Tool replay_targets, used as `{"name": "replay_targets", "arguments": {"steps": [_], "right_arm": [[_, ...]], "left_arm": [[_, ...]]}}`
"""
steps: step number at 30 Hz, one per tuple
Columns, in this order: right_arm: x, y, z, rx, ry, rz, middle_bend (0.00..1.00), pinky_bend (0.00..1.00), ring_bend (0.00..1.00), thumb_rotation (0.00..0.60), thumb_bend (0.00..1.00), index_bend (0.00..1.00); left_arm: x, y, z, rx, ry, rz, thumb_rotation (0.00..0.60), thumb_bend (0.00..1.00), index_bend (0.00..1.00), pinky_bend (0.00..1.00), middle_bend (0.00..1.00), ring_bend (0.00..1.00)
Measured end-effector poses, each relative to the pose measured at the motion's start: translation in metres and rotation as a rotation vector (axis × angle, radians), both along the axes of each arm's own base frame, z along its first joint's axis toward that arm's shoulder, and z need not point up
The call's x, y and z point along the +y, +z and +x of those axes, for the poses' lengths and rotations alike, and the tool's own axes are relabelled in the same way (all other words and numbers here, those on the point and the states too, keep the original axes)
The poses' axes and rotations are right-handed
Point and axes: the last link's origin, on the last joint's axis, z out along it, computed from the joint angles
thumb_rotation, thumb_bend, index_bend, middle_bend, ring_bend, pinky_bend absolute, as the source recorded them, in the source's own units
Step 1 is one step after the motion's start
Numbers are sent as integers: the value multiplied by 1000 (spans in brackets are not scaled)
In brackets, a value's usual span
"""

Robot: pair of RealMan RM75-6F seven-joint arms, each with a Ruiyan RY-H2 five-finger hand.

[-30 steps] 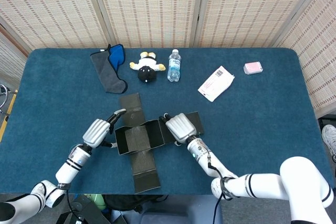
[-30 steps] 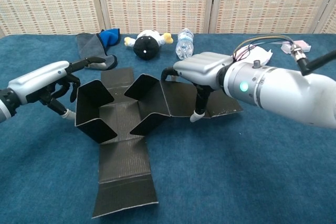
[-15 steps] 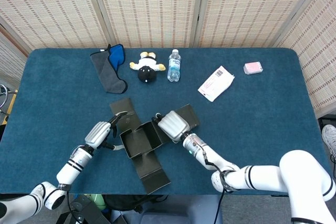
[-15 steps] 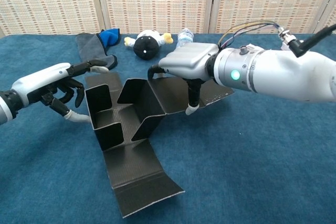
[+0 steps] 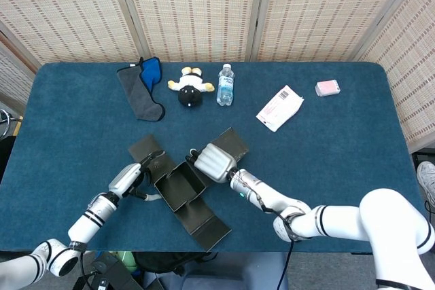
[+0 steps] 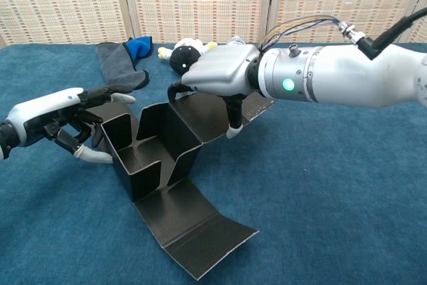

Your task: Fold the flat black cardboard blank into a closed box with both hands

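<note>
The black cardboard blank point(image 5: 178, 189) point(image 6: 150, 155) lies at the table's near middle, turned diagonally. Its side walls stand up around a tray-like centre. One long flap point(image 5: 207, 225) point(image 6: 200, 231) stretches toward the front edge, and another lies flat at the far left, and the one at the far right is raised off the table. My left hand point(image 5: 129, 180) point(image 6: 53, 115) is at the left wall, fingers spread, one fingertip at the wall's outer face. My right hand point(image 5: 212, 161) point(image 6: 220, 78) rests over the right wall and its outer flap, fingers curved down onto the cardboard. Neither hand plainly grips it.
Along the far side of the blue table point(image 5: 353, 154) lie a grey and blue cloth point(image 5: 143, 86) point(image 6: 123, 65), a plush toy point(image 5: 190, 87) point(image 6: 187, 55), a water bottle point(image 5: 225, 85), a white packet point(image 5: 279, 107) and a small pink box point(image 5: 327, 87).
The blank has turned from square-on to diagonal and its walls stand steeper. Both hands moved with it, the right hand shifting left and the left hand drawing nearer to me.
</note>
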Motion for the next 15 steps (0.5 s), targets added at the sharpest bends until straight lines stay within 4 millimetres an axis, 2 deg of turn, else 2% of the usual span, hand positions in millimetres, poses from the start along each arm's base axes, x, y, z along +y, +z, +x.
{"name": "replay_targets", "arguments": {"steps": [15], "right_arm": [[2,-2,20,17,157,34,287,1000,813,600,127,254]], "left_arm": [[-12,5,-2,-109,58,-102,600,95,0,848,0,603]]}}
